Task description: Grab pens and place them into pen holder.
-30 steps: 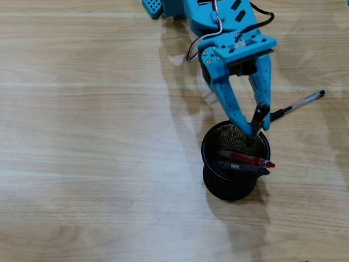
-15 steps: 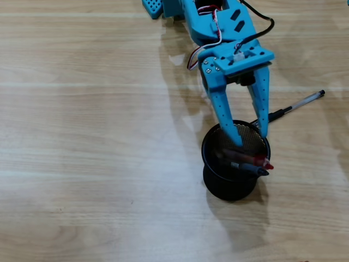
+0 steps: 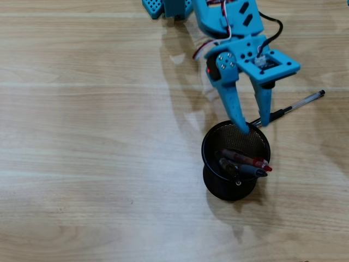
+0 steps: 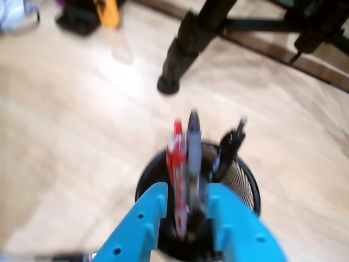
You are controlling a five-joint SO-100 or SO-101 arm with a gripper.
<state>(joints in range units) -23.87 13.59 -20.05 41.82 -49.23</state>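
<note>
A black mesh pen holder (image 3: 210, 147) stands on the wooden table and holds a red pen (image 3: 245, 159), a grey pen (image 3: 252, 170) and a black pen (image 3: 229, 168). A clear pen with a black tip (image 3: 297, 103) lies on the table to the upper right of the holder. My blue gripper (image 3: 254, 125) is open and empty, its fingertips at the holder's far rim and close to the lying pen's tip. The wrist view is blurred. It shows the gripper (image 4: 186, 192) at the holder's rim, with the red pen (image 4: 176, 158) and the grey pen (image 4: 193, 147) beyond the fingertips.
The arm's base (image 3: 163, 8) is at the table's top edge. In the wrist view a black stand leg (image 4: 180, 52) rests on the wood beyond the holder, and dark and orange items (image 4: 95, 13) lie far off at the upper left.
</note>
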